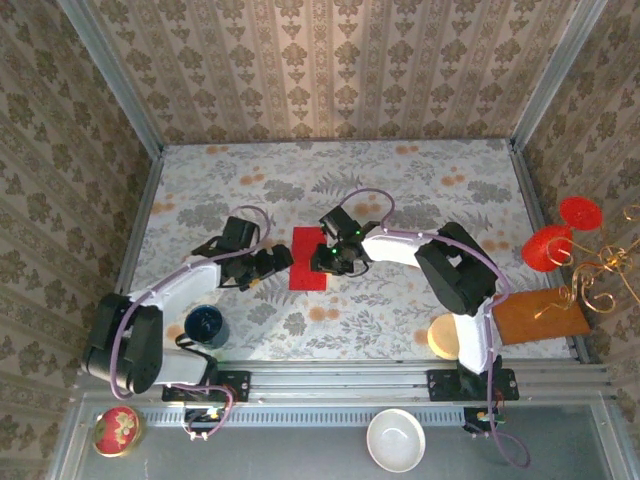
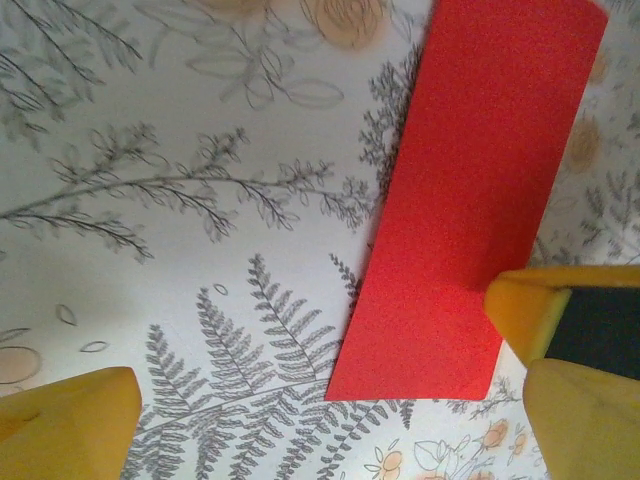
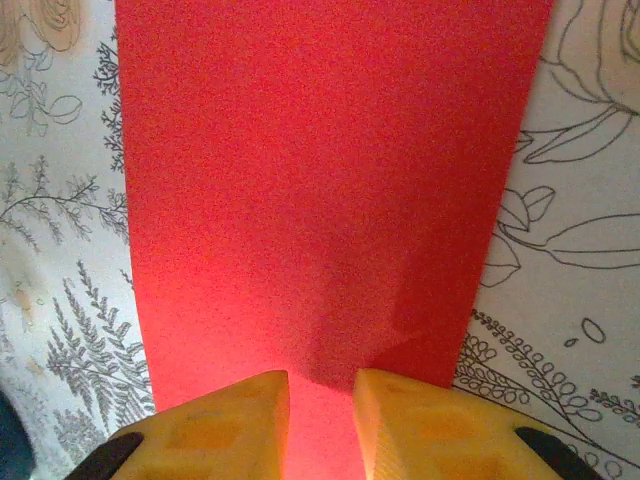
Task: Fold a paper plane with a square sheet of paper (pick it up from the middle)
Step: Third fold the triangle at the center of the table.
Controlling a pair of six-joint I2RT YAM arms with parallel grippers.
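Right hand (image 3: pixel 320 380), narrowly parted, touches paper (image 3: pixel 320 170).

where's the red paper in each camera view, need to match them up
top external: the red paper lies flat near the middle of the table.
left wrist: the red paper is a slanted strip from the upper right down to the lower middle.
right wrist: the red paper is a broad band down the centre, top to bottom.
shared landmark: the fern and flower tablecloth under it.
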